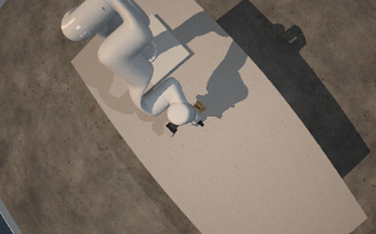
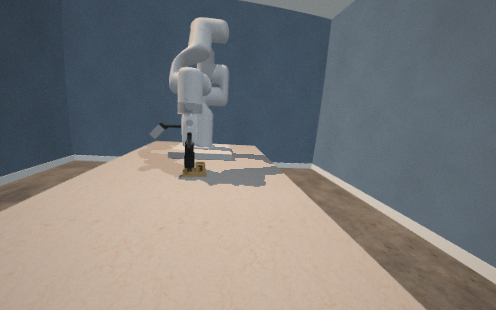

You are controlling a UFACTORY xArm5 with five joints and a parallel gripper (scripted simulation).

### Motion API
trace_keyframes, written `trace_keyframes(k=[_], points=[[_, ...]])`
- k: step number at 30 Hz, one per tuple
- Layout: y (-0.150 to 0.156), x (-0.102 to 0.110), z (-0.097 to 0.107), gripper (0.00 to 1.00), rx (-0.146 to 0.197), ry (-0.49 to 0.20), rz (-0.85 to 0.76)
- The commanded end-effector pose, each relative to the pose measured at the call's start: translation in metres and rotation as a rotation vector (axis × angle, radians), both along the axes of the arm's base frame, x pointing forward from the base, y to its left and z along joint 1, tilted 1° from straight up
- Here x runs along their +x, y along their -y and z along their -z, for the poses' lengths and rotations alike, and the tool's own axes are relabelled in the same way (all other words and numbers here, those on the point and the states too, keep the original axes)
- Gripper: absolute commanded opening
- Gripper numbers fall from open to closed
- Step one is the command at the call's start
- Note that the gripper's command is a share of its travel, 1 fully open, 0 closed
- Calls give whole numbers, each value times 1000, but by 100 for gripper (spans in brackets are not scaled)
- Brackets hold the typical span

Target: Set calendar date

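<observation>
The small wooden calendar tray stands on the table in front of the arm's base. The exterior view shows a cube with a dark digit on the tray's right side. The left cube is hidden behind my gripper. My gripper points straight down over the left part of the tray, with its fingertips at cube height. Its fingers stand half apart, and I cannot see them pressing on anything. From above, the wrist covers most of the tray, and only one wooden corner shows beside it.
The arm's base sits on a pale plate at the table's far end. A small camera on a rod sticks out to the left of the arm. The table is long and narrow, with brown floor on both sides.
</observation>
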State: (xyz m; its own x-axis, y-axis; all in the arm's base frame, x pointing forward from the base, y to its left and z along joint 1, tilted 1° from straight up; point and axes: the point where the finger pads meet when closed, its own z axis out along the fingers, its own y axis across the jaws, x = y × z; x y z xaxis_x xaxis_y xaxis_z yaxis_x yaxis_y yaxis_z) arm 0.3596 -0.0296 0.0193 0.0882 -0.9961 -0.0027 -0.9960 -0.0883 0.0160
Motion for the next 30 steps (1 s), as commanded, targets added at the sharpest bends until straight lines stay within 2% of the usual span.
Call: trace_keyframes(k=[1, 30], points=[[0, 1, 6, 49, 0, 3, 0], [0, 1, 11, 49, 0, 3, 0]])
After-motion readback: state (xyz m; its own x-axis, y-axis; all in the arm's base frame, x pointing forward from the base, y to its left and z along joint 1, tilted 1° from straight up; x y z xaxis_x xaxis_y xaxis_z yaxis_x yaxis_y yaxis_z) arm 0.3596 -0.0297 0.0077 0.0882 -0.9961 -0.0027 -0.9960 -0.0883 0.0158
